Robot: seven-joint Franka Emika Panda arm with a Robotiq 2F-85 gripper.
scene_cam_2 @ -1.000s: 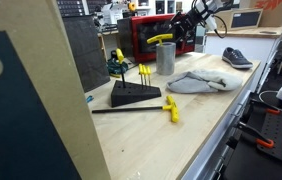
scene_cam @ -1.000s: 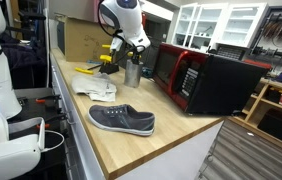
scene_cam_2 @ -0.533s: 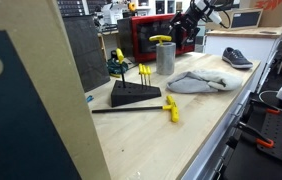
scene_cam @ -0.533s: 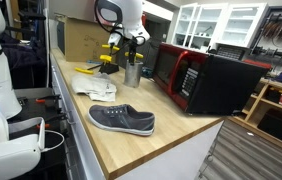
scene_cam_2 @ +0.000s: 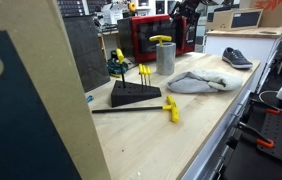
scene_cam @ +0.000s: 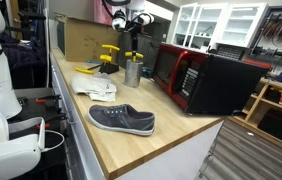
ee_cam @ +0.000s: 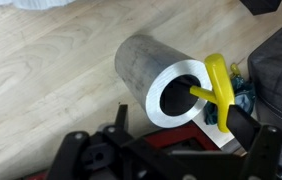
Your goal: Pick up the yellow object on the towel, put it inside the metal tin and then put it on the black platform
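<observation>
Yellow object sat in the metal tin, its handle over the rim, right of center in the wrist view. The tin stood upright on the wood table. The fingers hung above it at the frame bottom, spread wide and empty. The towel lay just beside the tin. The black platform sat lower left of it, apart. A red-black microwave crowded the tin's right side. A cardboard box stood behind. A grey shoe lay near the front table edge, with bare wood around it. The room was a cluttered workshop.
</observation>
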